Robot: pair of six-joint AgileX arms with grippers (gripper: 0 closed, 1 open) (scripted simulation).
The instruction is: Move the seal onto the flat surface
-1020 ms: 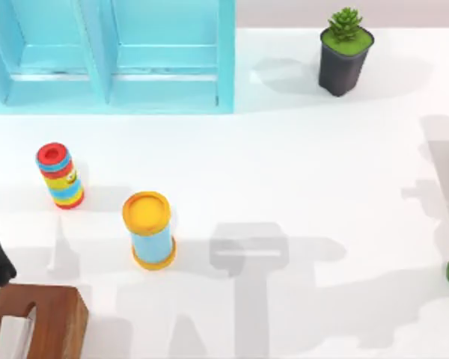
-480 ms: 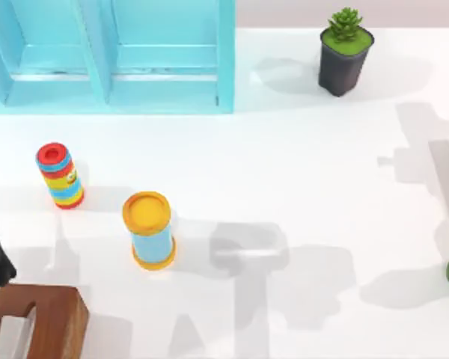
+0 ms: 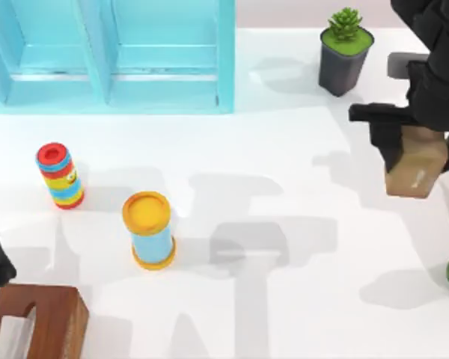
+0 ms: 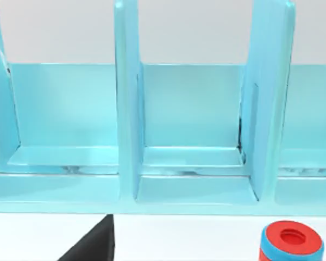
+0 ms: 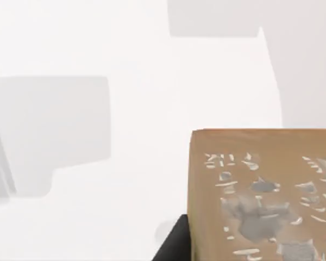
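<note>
The seal (image 3: 417, 166), a tan-beige stone-like block with pale marks on one face (image 5: 263, 196), is hanging tilted in the right gripper's (image 3: 421, 134) grasp, above the flat surface (image 3: 284, 149) near its right edge, toward the far side.

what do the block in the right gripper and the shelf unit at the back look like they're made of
The seal, held by the right gripper above the table's right side, looks like tan stone with a matte finish; its face shows pale, worn carved-looking marks. It could equally be clay or resin. The shelf unit looks like light-blue painted wood or plastic, smooth and slightly glossy, with soft highlights along its ledges.
</note>
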